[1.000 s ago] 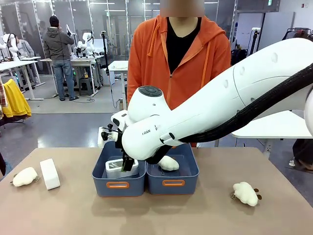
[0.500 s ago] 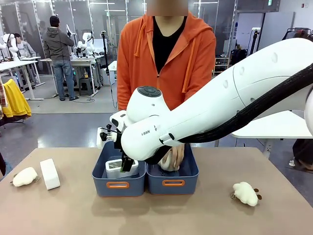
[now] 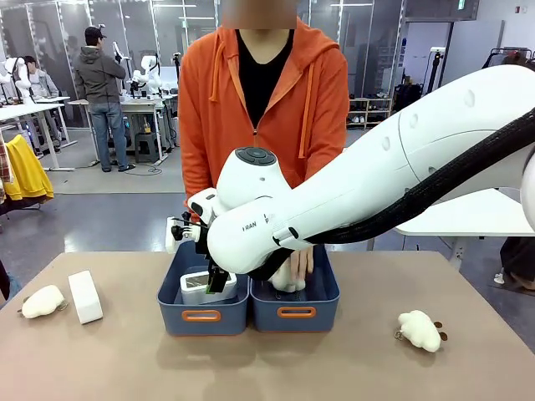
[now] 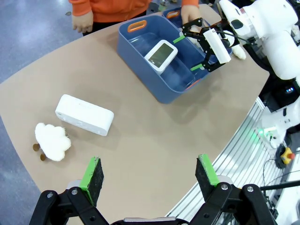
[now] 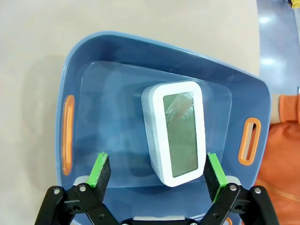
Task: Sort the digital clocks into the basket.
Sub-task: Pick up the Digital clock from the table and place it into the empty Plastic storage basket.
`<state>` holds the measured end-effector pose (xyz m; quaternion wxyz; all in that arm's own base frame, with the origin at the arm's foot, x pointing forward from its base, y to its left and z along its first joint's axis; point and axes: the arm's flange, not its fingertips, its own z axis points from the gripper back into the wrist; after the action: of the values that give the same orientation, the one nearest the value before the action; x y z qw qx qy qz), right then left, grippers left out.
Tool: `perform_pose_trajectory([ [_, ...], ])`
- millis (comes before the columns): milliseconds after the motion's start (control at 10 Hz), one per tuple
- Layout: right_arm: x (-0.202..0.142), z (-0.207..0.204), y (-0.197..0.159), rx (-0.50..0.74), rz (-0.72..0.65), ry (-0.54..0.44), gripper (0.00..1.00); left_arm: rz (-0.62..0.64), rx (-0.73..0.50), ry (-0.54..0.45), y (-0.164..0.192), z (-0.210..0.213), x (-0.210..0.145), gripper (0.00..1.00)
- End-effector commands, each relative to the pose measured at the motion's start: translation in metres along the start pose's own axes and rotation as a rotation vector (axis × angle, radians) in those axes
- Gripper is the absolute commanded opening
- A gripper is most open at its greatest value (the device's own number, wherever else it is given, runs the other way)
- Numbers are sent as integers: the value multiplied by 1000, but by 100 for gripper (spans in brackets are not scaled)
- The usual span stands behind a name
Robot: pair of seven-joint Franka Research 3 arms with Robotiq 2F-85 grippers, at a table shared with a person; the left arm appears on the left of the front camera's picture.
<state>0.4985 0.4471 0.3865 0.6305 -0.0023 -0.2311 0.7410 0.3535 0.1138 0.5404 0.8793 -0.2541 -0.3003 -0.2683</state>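
Now: right gripper [image 5: 157,165] jaws spread, hovering over basket [image 5: 77,79]; one digital clock [image 5: 177,133] lies face-up inside, ungripped. Second clock [image 3: 84,296] near desk [image 3: 334,368] left edge. Left gripper [image 4: 149,174] jaws spread, empty.

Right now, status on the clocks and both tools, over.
Right tool open above basket; left tool open over table. One clock in basket, second clock on table. Person's hand in neighbouring basket.

right arm [image 3: 376,184] spans basket [image 3: 203,316], person's hand [image 3: 299,261] adjacent
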Motion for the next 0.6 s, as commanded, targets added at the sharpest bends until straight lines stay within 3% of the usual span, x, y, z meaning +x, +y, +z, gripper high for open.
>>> perform_pose_trajectory([
  [0,-3,38,0,28,-55,-20,100,-14,-18,-12,1,1,-1,100],
  [300,-53,124,16,32,-273,-118,100,-14,-18,-12,1,1,-1,100],
  [400,-83,149,27,19,-362,-79,100,-14,-18,-12,1,1,-1,100],
  [500,-113,168,34,32,-473,-100,100,-14,-18,-12,1,1,-1,100],
])
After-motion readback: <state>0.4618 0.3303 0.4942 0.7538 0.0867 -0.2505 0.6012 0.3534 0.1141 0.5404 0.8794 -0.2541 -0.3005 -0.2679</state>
